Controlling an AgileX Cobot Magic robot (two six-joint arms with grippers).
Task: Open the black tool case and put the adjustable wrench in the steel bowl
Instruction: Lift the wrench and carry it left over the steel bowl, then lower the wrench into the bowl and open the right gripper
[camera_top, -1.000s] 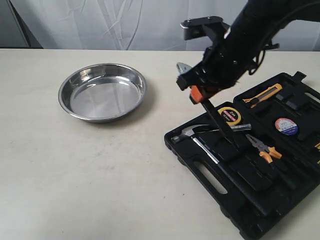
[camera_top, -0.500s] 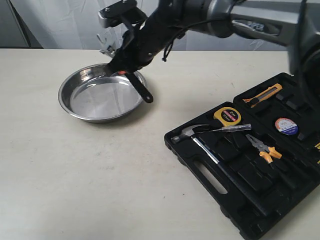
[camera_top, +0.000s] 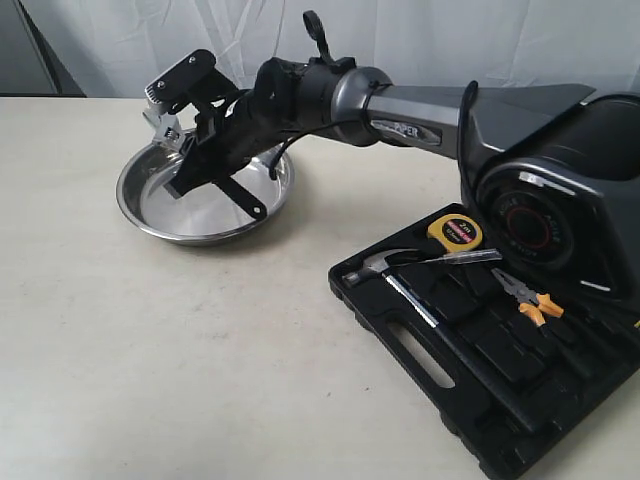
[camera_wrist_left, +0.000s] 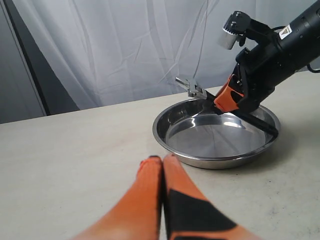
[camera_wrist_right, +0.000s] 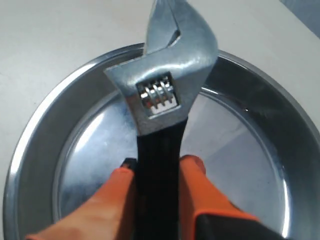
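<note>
My right gripper (camera_top: 197, 165) reaches across to the left and is shut on the adjustable wrench (camera_top: 245, 200), holding it tilted over the steel bowl (camera_top: 160, 205). In the right wrist view the orange fingers (camera_wrist_right: 200, 185) clamp the black handle, and the wrench's (camera_wrist_right: 160, 90) silver head points out over the far rim of the bowl (camera_wrist_right: 245, 135). The left wrist view shows my left gripper (camera_wrist_left: 162, 159) shut and empty, held level well above the table and well back from the bowl (camera_wrist_left: 200, 161), with the wrench (camera_wrist_left: 192, 87) above the dish.
The black tool case (camera_top: 480, 400) lies open at the right front. It holds a claw hammer (camera_top: 385, 265), a yellow tape measure (camera_top: 455, 230) and orange-handled pliers (camera_top: 527, 297). A white curtain hangs behind the table.
My right arm has carried the wrench from above the case leftward to the bowl, then lowered it further over the dish. The case and bowl have not moved.
</note>
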